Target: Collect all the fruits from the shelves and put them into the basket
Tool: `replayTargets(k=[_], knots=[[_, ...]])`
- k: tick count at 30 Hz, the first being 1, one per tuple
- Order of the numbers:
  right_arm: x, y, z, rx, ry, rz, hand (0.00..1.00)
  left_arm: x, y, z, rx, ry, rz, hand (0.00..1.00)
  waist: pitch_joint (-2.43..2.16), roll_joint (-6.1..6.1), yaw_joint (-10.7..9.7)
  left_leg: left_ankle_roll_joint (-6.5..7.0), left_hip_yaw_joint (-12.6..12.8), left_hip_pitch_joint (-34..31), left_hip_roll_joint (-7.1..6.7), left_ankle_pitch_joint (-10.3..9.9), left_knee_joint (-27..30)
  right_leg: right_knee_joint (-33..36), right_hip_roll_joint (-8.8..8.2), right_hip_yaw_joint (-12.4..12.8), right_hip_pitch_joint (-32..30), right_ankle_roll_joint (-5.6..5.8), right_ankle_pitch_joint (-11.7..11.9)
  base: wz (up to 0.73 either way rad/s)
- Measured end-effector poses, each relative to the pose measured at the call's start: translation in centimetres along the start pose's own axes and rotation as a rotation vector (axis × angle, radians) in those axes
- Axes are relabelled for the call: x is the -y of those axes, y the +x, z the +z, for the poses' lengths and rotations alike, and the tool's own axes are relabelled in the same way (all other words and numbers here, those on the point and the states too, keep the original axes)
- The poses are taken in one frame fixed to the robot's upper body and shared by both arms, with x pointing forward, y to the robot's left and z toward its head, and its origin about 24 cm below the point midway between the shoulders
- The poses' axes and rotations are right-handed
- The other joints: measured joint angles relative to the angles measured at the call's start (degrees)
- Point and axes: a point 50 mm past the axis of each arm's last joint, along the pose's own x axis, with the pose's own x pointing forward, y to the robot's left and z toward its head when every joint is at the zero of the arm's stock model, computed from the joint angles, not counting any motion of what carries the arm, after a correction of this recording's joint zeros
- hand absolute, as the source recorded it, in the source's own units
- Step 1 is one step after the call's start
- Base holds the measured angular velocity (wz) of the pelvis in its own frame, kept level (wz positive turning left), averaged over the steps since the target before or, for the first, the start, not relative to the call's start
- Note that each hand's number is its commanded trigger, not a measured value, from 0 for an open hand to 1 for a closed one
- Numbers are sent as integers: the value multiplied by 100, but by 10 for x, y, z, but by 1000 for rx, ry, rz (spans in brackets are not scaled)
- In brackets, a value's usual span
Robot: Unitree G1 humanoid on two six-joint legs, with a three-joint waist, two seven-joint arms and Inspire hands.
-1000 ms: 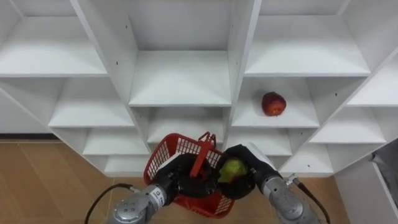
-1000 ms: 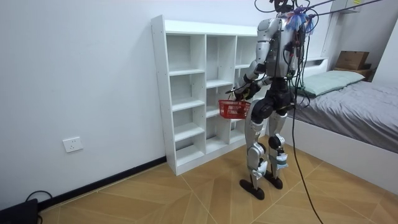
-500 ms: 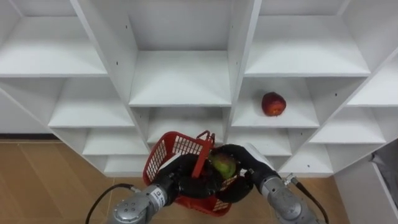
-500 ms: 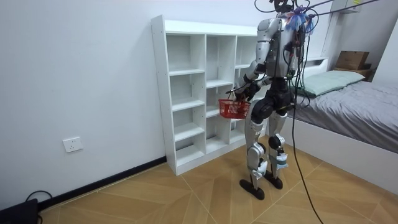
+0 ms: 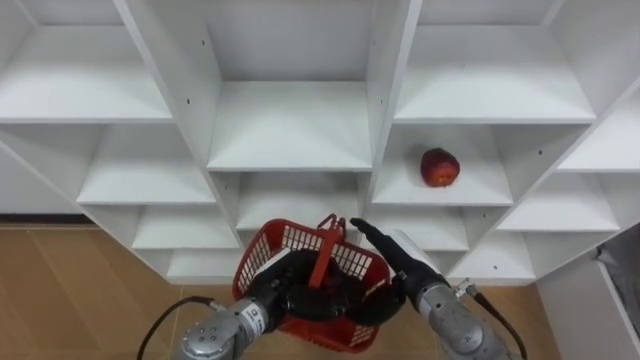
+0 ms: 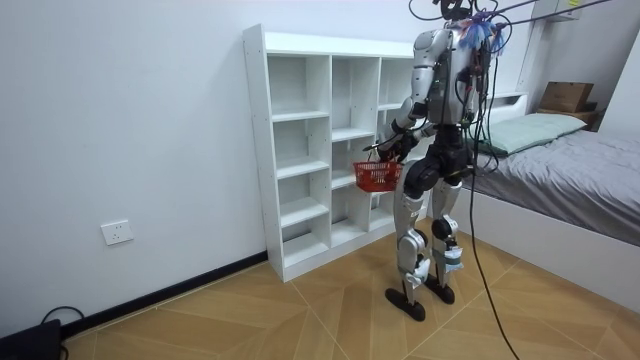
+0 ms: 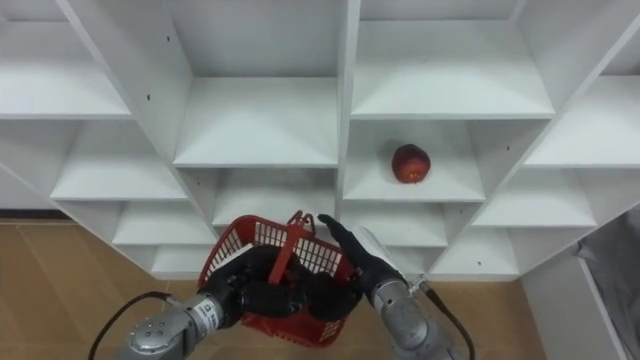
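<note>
Open-fronted shelf bay [image 5: 480,150] around apple [image 5: 440,166]

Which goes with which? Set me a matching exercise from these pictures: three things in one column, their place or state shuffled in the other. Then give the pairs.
Things:
1. red apple
2. red basket
3. right hand

Place or state:
A. open, fingers straight, above the basket
B. lying on a closet shelf
C. held up in front of the closet by the left hand

Pairs: 1-B, 2-C, 3-A.

basket [image 5: 310,285] before closet [image 5: 290,130] | apple [image 5: 440,166] on shelf [image 5: 482,182], right of and behind basket
</note>
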Motion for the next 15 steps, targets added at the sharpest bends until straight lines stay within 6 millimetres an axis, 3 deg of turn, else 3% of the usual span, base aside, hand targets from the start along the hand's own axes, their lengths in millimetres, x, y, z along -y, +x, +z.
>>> replayTargets(k=[15], knots=[[0, 0, 0, 0, -2, -3, 0, 0, 1, 0, 1, -7, 30, 100, -3, 11, 18, -1, -3, 9, 5, 0, -23, -64, 17, 13, 18, -2, 12, 0]])
